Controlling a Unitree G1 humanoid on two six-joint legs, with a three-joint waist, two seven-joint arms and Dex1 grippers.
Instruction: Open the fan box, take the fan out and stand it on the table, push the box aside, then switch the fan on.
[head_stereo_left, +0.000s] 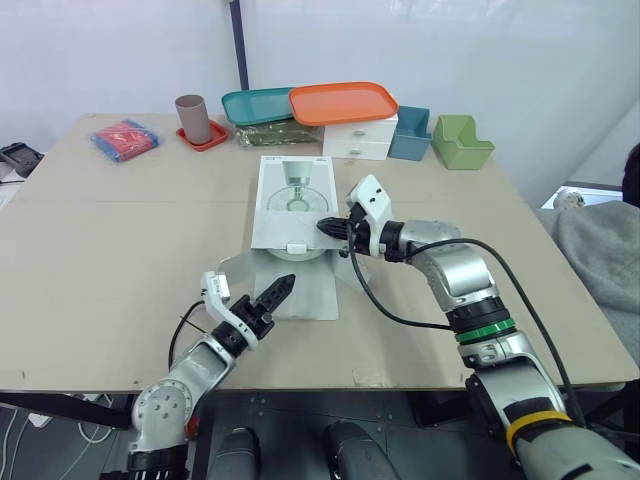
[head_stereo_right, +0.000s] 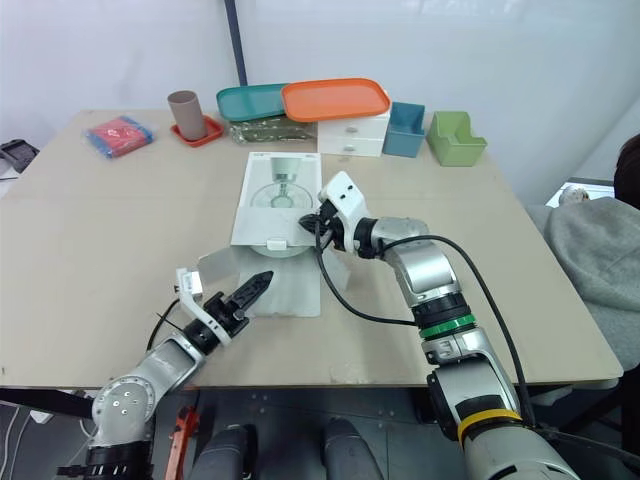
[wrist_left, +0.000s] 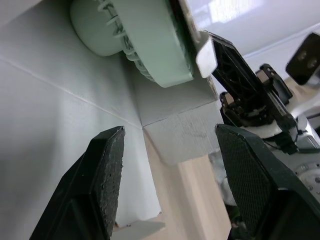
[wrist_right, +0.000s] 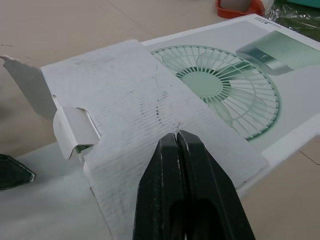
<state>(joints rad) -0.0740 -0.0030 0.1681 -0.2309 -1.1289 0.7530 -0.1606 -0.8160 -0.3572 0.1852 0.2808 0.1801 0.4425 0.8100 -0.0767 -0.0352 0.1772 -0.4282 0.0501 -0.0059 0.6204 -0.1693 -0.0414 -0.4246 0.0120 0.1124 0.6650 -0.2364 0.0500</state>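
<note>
The white fan box (head_stereo_left: 293, 195), printed with a fan picture, lies flat in the middle of the table. Its near end is open and a long flap (head_stereo_left: 305, 290) lies on the table toward me. The pale green fan (wrist_left: 145, 45) peeks out of that open end. My right gripper (head_stereo_left: 325, 227) is shut, its tips resting on the box's top panel (wrist_right: 150, 105) near the open end's right corner. My left gripper (head_stereo_left: 280, 290) is open with nothing between its fingers. It hovers over the flap and points into the opening; in the left wrist view the left gripper (wrist_left: 170, 132) faces the fan.
Along the far edge stand a brown cup on a red coaster (head_stereo_left: 195, 120), a teal tray (head_stereo_left: 255, 103), an orange tray (head_stereo_left: 343, 102) on white drawers (head_stereo_left: 358, 140), a blue bin (head_stereo_left: 411, 135) and a green bin (head_stereo_left: 460, 142). A red packet (head_stereo_left: 125, 138) lies far left. A black cable (head_stereo_left: 385, 310) loops beside the box.
</note>
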